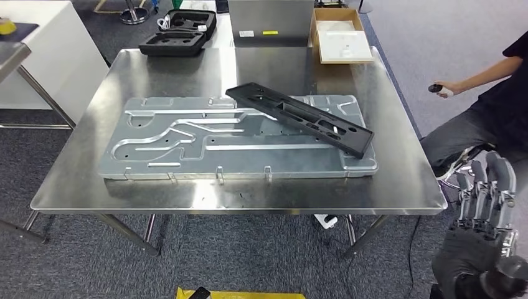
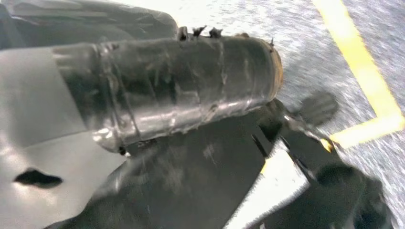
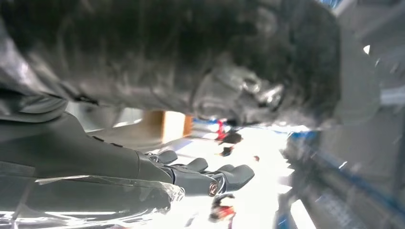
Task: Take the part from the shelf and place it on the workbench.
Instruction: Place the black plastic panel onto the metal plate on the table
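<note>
Since the black part (image 1: 299, 118) already lies aslant on the grey metal plate (image 1: 162, 146) on the desk (image 1: 75, 187), your step looks like pulling away cleanly: keep the right hand (image 1: 487, 193) raised beside the desk's near corner, its fingers (image 1: 492, 171) apart and holding nothing (the left hand's state you cannot tell). Beyond the desk, an open black case (image 1: 177, 32) shows foam cut-outs with a white cable, and a cardboard box (image 1: 339, 34) holds white sheets.
</note>
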Controlling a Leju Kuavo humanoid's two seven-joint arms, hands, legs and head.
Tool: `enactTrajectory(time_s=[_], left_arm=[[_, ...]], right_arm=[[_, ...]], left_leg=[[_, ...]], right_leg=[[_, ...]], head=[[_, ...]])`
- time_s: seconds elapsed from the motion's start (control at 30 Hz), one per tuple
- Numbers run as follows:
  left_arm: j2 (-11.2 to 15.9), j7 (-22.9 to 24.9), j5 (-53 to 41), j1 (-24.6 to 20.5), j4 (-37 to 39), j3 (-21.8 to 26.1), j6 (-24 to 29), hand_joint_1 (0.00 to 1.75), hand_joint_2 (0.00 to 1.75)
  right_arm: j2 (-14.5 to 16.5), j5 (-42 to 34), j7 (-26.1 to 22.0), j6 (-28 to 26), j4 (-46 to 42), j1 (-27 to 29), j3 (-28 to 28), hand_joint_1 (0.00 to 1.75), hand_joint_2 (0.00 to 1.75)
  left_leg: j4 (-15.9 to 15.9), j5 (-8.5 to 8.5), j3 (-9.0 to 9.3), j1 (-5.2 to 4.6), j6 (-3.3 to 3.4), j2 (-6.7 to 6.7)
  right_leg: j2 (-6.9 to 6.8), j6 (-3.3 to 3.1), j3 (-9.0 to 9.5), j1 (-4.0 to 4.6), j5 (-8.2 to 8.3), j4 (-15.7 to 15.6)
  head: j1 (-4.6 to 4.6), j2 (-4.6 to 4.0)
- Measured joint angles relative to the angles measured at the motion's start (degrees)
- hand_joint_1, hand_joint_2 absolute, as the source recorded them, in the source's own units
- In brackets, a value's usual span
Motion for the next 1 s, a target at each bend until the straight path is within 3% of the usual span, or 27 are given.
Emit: enactTrajectory(time_s=[0.07,0.1,0.13,0.17,0.23,0.27,0.33,0.37,0.43,0.5,0.6,0.63,0.7,0.73,0.77,0.8,0.87,0.9,0.97,1.0], left_arm=[[0.1,0.3,0.9,0.1,0.0,0.3,0.4,0.00,0.00],[0.1,0.5,1.3,0.1,0.1,0.5,0.6,0.00,0.00],[0.1,0.7,1.6,0.2,0.1,0.8,0.7,0.00,0.00],[0.0,0.9,1.9,0.2,0.1,1.1,0.8,0.00,0.00],[-0.1,1.2,2.4,0.2,0.1,1.5,0.8,0.00,0.00],[-0.2,1.4,2.6,0.2,0.1,1.7,0.8,0.00,0.00],[-0.2,1.6,2.9,0.2,0.1,1.9,1.0,0.00,0.00],[-0.3,1.6,3.1,0.1,0.1,2.0,1.0,0.00,0.00],[-0.4,1.6,3.3,0.2,0.1,2.3,1.2,0.00,0.00],[-0.5,1.6,3.5,0.2,0.1,2.7,1.2,0.00,0.00],[-0.6,1.2,3.6,0.1,0.1,3.0,1.3,0.00,0.00],[-0.6,1.1,3.6,0.1,0.1,3.1,1.2,0.00,0.00],[-0.7,0.9,3.5,0.0,0.1,3.1,1.0,0.00,0.00],[-0.7,0.8,3.3,0.1,0.1,3.1,0.8,0.00,0.00],[-0.7,0.8,3.2,0.0,0.1,3.1,0.6,0.00,0.00],[-0.7,0.8,3.1,-0.1,0.1,3.1,0.4,0.00,0.00],[-0.6,0.6,2.8,-0.3,0.1,3.2,0.1,0.00,0.00],[-0.6,0.6,2.7,-0.4,0.1,3.2,0.0,0.00,0.00],[-0.7,0.5,2.5,-0.4,0.1,3.2,-0.2,0.00,0.00],[-0.7,0.4,2.5,-0.5,0.1,3.2,-0.2,0.00,0.00]], right_arm=[[2.3,-8.9,-3.4,0.1,0.3,4.1,-5.9,0.00,0.00],[3.5,-13.8,-4.9,0.4,0.9,5.6,-8.9,0.00,0.00],[4.8,-18.5,-6.3,0.5,1.9,6.6,-11.9,0.00,0.00],[5.9,-22.0,-7.3,0.6,3.5,7.1,-14.6,0.00,0.00],[8.1,-25.4,-8.4,0.4,8.3,6.8,-19.6,0.00,0.00],[9.1,-25.8,-8.6,0.3,11.2,6.1,-21.8,0.00,0.00],[11.1,-27.1,-9.8,0.6,18.1,4.1,-26.0,0.00,0.00],[11.9,-28.1,-10.9,0.8,22.3,2.9,-27.9,0.00,0.00],[13.5,-30.2,-13.5,1.2,31.9,0.1,-31.4,0.00,0.00],[14.7,-32.9,-15.9,2.4,40.4,-2.1,-34.4,0.00,0.00],[16.0,-38.9,-20.2,7.0,52.4,-6.0,-37.5,0.00,0.00],[16.4,-40.9,-21.2,8.7,57.2,-7.5,-38.6,0.00,0.00],[17.1,-43.5,-21.8,10.9,65.6,-9.6,-40.9,0.00,0.00],[17.3,-44.4,-21.6,11.7,69.3,-10.5,-41.8,0.00,0.00],[17.5,-44.9,-21.1,12.5,73.1,-11.4,-42.7,0.00,0.00],[17.9,-45.3,-20.3,13.1,76.7,-12.4,-43.4,0.00,0.00],[18.4,-45.4,-18.1,14.1,82.8,-13.8,-44.4,0.00,0.00],[18.6,-45.2,-16.8,14.4,85.3,-14.2,-44.7,0.00,0.00],[19.0,-44.4,-14.2,14.5,89.5,-14.9,-44.9,0.00,0.00],[19.2,-43.8,-12.9,14.4,91.4,-15.2,-44.9,0.00,0.00]], left_leg=[[0.0,1.39,-1.69,0.11,0.55,0.22],[0.1,2.03,-2.57,0.14,0.61,0.28],[0.3,2.75,-3.60,0.19,0.49,0.34],[0.6,3.41,-4.76,0.30,0.29,0.42],[1.9,4.58,-7.49,0.67,-0.39,0.61],[2.7,4.95,-8.76,0.80,-0.77,0.69],[4.3,5.47,-10.48,0.83,-1.49,0.74],[4.7,5.76,-10.81,0.77,-1.84,0.72],[4.9,6.45,-11.11,0.92,-2.66,0.65],[6.2,4.74,-12.04,1.16,-3.15,0.53],[14.5,-3.47,-14.24,1.18,-3.37,0.37],[17.9,-5.24,-14.58,1.15,-3.39,0.34],[20.0,-4.01,-13.18,0.97,-3.02,0.25],[18.2,-2.36,-11.09,0.75,-2.48,0.23],[14.6,-1.23,-8.06,0.37,-1.70,0.20],[10.0,-1.14,-4.55,-0.09,-0.83,0.21],[2.6,-2.18,0.55,-0.83,0.06,0.18],[0.8,-2.37,1.49,-1.10,0.19,0.13],[-0.4,-1.00,1.21,-1.25,0.36,0.05],[-1.0,-0.31,0.96,-1.14,0.59,0.05]], right_leg=[[0.18,0.41,-1.33,-0.28,-6.47,6.2],[0.19,0.64,-1.75,-0.43,-8.48,9.6],[0.19,0.91,-1.80,-0.60,-8.84,12.4],[0.19,1.20,-1.28,-0.78,-7.63,13.8],[0.15,1.84,2.24,-1.29,-3.79,11.5],[0.14,2.21,4.93,-1.56,-3.47,8.1],[0.21,2.08,9.79,-1.53,-5.71,0.7],[0.25,1.75,10.78,-1.35,-6.96,-1.2],[0.17,0.59,10.51,-1.08,-6.92,-1.8],[-0.04,-0.50,9.44,-1.01,-5.82,-1.7],[0.04,-1.41,7.05,-0.77,-3.60,-1.7],[0.13,-1.55,6.07,-0.58,-2.78,-1.7],[0.15,-1.67,4.08,-0.10,-1.32,-1.6],[0.14,-1.70,3.13,0.14,-0.63,-1.6],[0.15,-1.74,2.32,0.24,0.07,-1.6],[0.19,-1.72,1.71,0.39,0.71,-1.6],[0.09,-1.43,1.42,0.21,1.89,-1.9],[0.00,-1.16,1.53,0.05,2.48,-2.2],[-0.03,-0.64,1.62,-0.33,3.37,-2.9],[0.03,-0.38,1.34,-0.37,2.95,-2.8]], head=[[0.25,0.00],[0.33,0.00],[0.36,-0.01],[0.39,-0.01],[0.46,-0.01],[0.46,0.00],[0.47,0.00],[0.46,0.00],[0.48,0.00],[0.47,-0.01],[0.17,-0.01],[0.08,-0.01],[0.02,-0.01],[0.03,-0.01],[0.03,-0.01],[0.04,-0.01],[0.13,0.00],[0.10,-0.01],[0.01,-0.01],[-0.08,-0.01]])
